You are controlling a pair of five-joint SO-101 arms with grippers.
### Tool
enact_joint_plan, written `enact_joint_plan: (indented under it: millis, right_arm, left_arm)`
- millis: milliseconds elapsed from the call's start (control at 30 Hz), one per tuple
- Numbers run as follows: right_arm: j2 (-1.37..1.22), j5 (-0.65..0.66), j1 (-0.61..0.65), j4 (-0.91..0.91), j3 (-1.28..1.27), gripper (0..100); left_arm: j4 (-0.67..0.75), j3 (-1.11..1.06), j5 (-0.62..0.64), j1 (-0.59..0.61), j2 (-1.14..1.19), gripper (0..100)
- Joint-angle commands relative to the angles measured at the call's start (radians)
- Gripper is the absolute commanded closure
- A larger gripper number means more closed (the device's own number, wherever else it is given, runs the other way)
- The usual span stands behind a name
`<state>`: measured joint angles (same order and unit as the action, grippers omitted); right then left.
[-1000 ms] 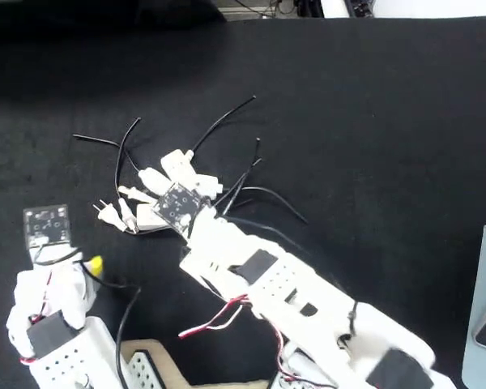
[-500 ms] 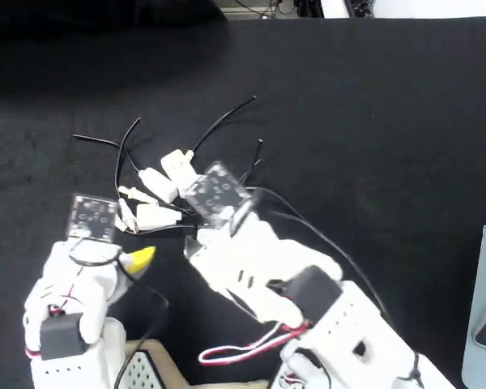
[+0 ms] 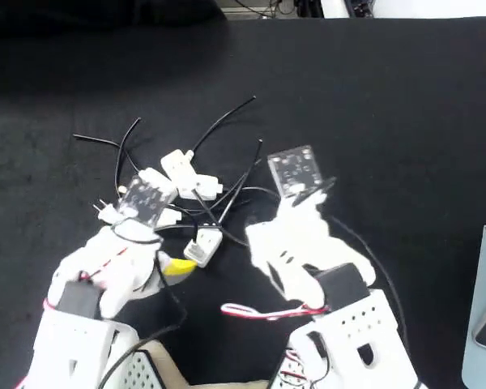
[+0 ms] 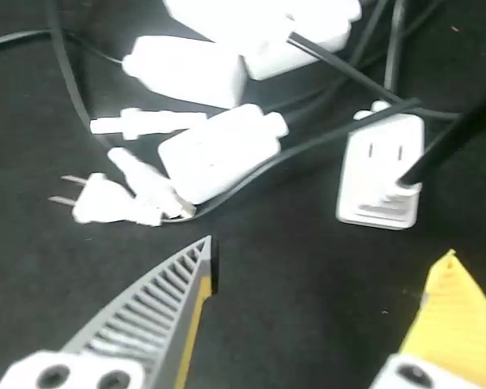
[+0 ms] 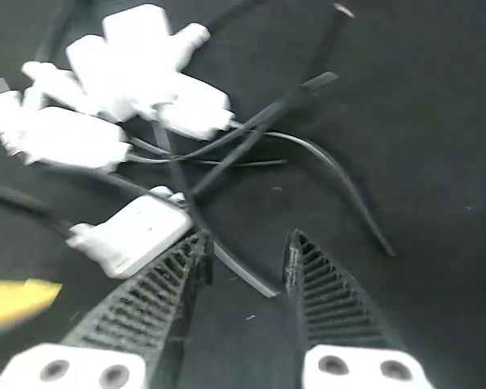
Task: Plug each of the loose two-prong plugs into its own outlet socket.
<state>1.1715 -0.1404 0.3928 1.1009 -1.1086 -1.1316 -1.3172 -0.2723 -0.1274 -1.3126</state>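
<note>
While both arms hang over the tangle on the black table [image 3: 389,97], your left gripper [image 4: 328,250] stands wide open, with nothing between its grey finger [image 4: 166,300] and its yellow finger [image 4: 445,312]; just beyond the yellow finger lies a socket [image 4: 381,178], flat on the cloth with its two slots facing up and a black cord [image 4: 437,148] crossing one corner; beyond the grey finger lies a loose plug [image 4: 105,201], its two prongs bare and pointing away from the pile, its back end touching a larger white body [image 4: 215,154]; your right gripper [image 5: 247,237] is parted only a little and grips nothing; another cord [image 5: 241,274] runs over the cloth under that gap, and the same socket [image 5: 134,235] lies just beside one of its fingers; farther off sits the pile [image 5: 138,65] of white pieces, and you cannot tell whether any of them are joined; from above, the socket [image 3: 202,245] sits between the two arms, while the plug [image 3: 109,214] lies at the pile's outer edge beside the left arm
</note>
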Motion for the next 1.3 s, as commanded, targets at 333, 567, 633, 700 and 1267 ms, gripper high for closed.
enact_joint_plan:
  millis: [333, 567, 633, 700, 1267]
  right_arm:
    - [0.01, -0.011, -0.117, -0.094, -0.081, 85.6]
    - [0.01, -0.011, -0.117, -0.094, -0.084, 85.6]
    - [0.01, -0.011, -0.117, -0.094, -0.084, 85.6]
    - [0.01, -0.011, -0.117, -0.094, -0.085, 85.6]
    - [0.01, -0.011, -0.118, -0.092, -0.085, 85.7]
  left_arm:
    - [0.466, 0.084, 0.103, -0.157, 0.611, 61]
    - [0.531, 0.15, 0.117, -0.163, 0.741, 72]
    - [0.531, 0.171, 0.117, -0.163, 0.761, 73]
    - [0.532, 0.182, 0.117, -0.163, 0.776, 73]
    - [0.532, 0.2, 0.106, -0.237, 0.799, 73]
